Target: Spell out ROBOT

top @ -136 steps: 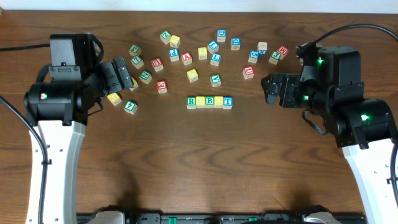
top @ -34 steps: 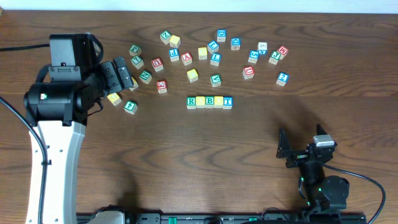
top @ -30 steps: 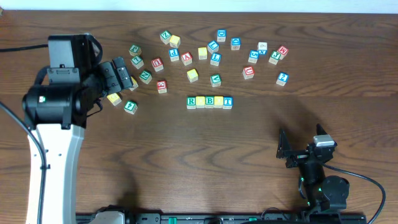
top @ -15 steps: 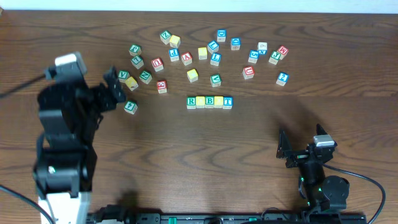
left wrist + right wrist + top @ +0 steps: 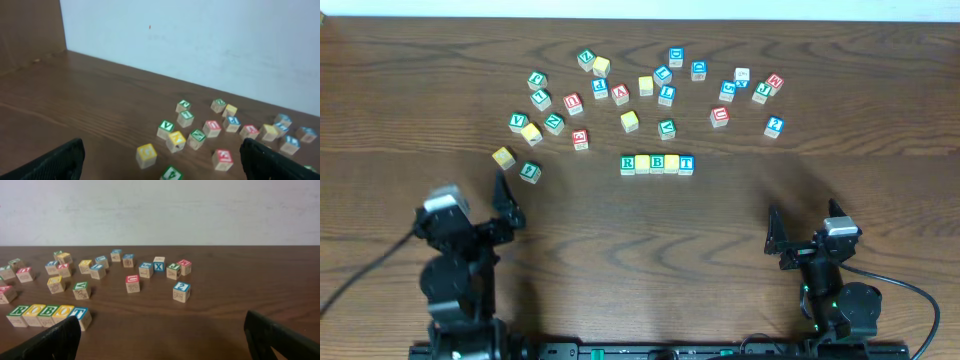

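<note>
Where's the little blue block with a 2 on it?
In the overhead view the blue 2 block sits at the right edge of the scatter, right of the red-lettered block and up-right of the ROBOT row.

Bare table [image 5: 650,250] is offered across the near middle, up to the ROBOT row [image 5: 657,163], and both ends of that row are flanked by free wood. Behind it, passage is narrowed by scattered cubes [image 5: 630,121], seemingly with small gaps. A yellow cube [image 5: 503,157] and a green-framed cube [image 5: 529,171] are set forward at the left.

ROBOT row [image 5: 657,163] before scattered cubes [image 5: 630,121]
</note>
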Motion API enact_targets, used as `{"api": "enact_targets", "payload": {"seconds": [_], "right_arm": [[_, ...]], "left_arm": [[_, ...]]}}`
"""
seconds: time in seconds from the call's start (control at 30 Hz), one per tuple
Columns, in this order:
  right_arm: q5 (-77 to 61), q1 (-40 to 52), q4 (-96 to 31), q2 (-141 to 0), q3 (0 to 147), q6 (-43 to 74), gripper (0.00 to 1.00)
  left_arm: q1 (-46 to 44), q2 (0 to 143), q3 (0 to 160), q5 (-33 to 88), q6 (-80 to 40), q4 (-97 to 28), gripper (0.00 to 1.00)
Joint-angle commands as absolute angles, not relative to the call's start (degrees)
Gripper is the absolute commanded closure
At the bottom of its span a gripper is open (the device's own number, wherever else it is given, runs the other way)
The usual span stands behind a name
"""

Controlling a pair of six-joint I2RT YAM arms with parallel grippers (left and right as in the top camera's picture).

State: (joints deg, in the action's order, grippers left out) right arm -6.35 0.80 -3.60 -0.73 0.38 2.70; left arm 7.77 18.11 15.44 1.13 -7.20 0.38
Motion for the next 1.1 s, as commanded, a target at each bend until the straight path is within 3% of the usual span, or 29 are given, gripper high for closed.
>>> {"api": "enact_targets", "payload": {"seconds": [0.0,0.37,0.57,1.07], "right_arm": [[-6.1,0.1,-3.8,-0.4,0.3,2.1,0.01],[-6.1,0.1,-3.8,-0.4,0.3,2.1,0.01],[-6.1,0.1,-3.8,-0.4,0.3,2.1,0.01],[-6.1,0.1,-3.8,-0.4,0.3,2.1,0.01]], "left_arm": [[8.1,11.7,10.0,0.8,-2.0,1.2,0.02],[7.9,0.2,0.4,0.8,3.4,1.2,0.02],[6.2,0.1,0.2,0.6,5.6,-4.2,0.02],[5.8,0.2,0.2,0.6,5.5,-4.1,0.02]]}}
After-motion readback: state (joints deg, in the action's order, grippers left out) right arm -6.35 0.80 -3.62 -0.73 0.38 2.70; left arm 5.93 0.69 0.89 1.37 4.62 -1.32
